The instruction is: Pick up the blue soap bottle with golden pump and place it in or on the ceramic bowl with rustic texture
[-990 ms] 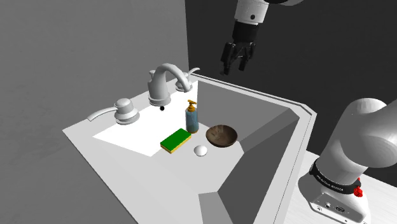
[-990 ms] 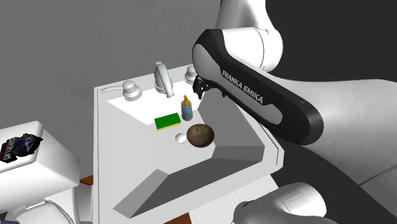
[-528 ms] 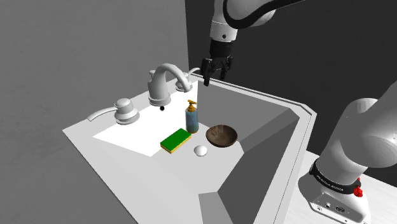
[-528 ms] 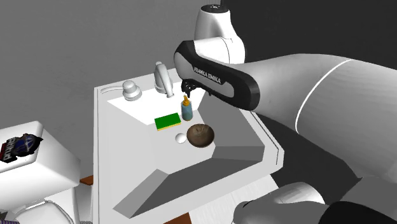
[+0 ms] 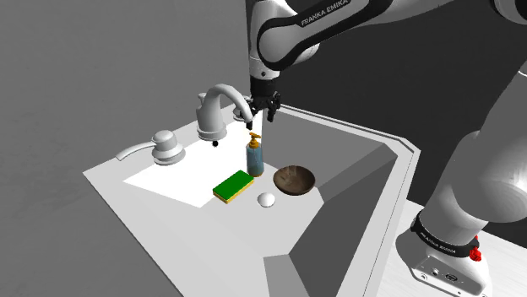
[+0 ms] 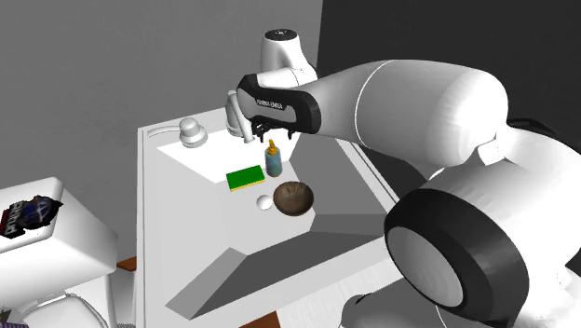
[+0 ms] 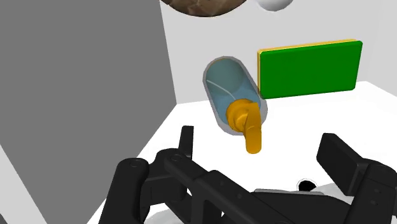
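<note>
hovering over the sink [image 5: 390,145], the black gripper [image 5: 261,116] hangs fingers down, straight above the soap bottle [image 5: 254,158] and clear of it. fingers [image 7: 186,137] spread wide, nothing between them; in the wrist view the bottle's pump [image 7: 249,125] sits in the gap ahead of the tips, untouched.

soap bottle: translucent blue body, golden-orange pump, upright on the sink floor toward the back wall, below the faucet [image 5: 221,105]. second exterior view puts the gripper [image 6: 272,132] just over the pump top, with the bottle [image 6: 274,164] beneath it.

bowl [image 5: 294,179]: dark brown, mottled inside, upright on the sink floor, near the bottle on the shoulder view's right, apart from it. its rim [image 7: 203,6] shows beyond the bottle [image 7: 232,88] in the wrist view.

sponge [image 5: 233,186]: green top, yellow edge, flat on the floor just beside the bottle, on the side away from the bowl. small white round piece [image 5: 267,200] lies between sponge and bowl, nearer the camera.

grey knob [image 5: 167,148] on the sink deck, at the shoulder view's left of the faucet.
</note>
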Tool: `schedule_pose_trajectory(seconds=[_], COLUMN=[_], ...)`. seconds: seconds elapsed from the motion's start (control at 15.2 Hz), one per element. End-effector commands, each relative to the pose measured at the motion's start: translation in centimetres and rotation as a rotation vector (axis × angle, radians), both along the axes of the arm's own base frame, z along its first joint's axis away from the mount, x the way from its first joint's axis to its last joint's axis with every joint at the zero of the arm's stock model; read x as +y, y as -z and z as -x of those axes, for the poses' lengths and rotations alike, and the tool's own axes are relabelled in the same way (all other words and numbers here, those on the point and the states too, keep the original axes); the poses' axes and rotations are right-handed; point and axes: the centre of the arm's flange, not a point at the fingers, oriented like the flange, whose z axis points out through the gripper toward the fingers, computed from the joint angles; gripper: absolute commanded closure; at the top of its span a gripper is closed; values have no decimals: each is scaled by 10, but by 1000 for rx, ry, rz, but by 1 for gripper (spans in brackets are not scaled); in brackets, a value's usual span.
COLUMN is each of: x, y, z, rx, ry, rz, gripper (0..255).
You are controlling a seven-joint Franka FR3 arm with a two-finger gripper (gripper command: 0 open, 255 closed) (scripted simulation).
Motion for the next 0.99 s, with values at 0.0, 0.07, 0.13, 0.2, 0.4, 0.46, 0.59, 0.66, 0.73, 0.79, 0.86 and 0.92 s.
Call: schedule_pose_trajectory(seconds=[0.0,0.07,0.13,0.2,0.4,0.46,0.59,0.66,0.73,0.79,0.86,0.92], x=[7,7,8,8,9,9,9,9,9,9,9,9], y=[15,16,21,27,42,48,56,56,56,56,56,56], z=[-22,-24,-24,-24,-26,-26,-27,-27,-27,-27,-27,-27], rx=[6,6,6,6,6,6,6,6,6,6,6,6], ry=[-2,-2,-2,-2,-2,-2,-2,-2,-2,-2,-2,-2], rz=[4,4,4,4,4,4,4,4,4,4,4,4], gripper=[0,0,0,0,0,0,0,0,0,0,0,0])
